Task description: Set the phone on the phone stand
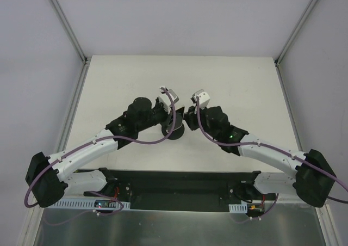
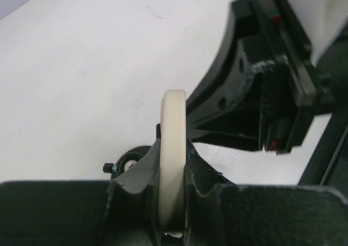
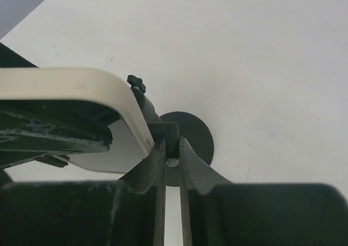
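Note:
The phone (image 2: 173,142) shows edge-on in the left wrist view as a pale cream strip. My left gripper (image 2: 173,151) is shut on it and holds it upright above the table. The phone stand (image 3: 197,133) has a round black disc base and a knobbed head (image 3: 136,84). My right gripper (image 3: 172,143) is shut on its upright part. The phone's cream edge and back (image 3: 81,82) hang just left of the stand's head, close to it. In the top view both grippers (image 1: 166,118) (image 1: 189,118) meet over the stand's base (image 1: 175,133), and the phone is partly visible there.
The white table (image 1: 179,77) stretches behind the grippers. Grey walls with metal frame posts (image 1: 68,23) enclose the left and right sides. A black mounting rail (image 1: 179,183) lies along the near edge between the arm bases.

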Tool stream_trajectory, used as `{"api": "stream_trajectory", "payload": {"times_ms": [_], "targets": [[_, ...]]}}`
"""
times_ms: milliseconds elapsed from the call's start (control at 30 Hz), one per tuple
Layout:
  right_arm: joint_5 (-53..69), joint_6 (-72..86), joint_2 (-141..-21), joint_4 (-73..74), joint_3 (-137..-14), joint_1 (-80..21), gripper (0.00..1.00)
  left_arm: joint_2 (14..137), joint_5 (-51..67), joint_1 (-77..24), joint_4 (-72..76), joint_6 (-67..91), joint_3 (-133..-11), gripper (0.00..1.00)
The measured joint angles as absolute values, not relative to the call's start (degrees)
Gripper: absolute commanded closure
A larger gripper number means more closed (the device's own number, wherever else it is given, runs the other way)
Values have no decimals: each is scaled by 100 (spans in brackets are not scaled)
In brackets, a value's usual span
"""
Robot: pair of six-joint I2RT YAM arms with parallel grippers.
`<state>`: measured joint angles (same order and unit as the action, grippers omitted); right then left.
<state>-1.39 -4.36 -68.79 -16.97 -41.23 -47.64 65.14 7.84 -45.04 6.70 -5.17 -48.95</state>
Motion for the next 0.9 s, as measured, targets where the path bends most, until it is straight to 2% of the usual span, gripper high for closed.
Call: {"api": "stream_trajectory", "payload": {"times_ms": [167,367,433,633,833,900], "targets": [[-2252,71,-6851,-1979,-3959,-5719,100,6272,-14,-4681,1367,8,-4386,100],[-3907,683,-6919,-1986,-3948,-6351,100,6390,-163,-4729,1907,333,-4226,100],[-4244,910,-6879,-1990,-3948,-6604,100,6508,-589,-4707,2126,351,-4239,100],[-4823,1181,-6866,-2029,-3990,-7406,100,6665,-1979,-4219,2285,198,-4276,100],[-4563,714,-6733,-2443,-3828,-7129,99,6591,-1846,-4202,2126,193,-4294,100],[-3787,311,-6453,-2661,-3551,-6667,90,6447,-1483,-4193,1938,198,-4294,100]]}}
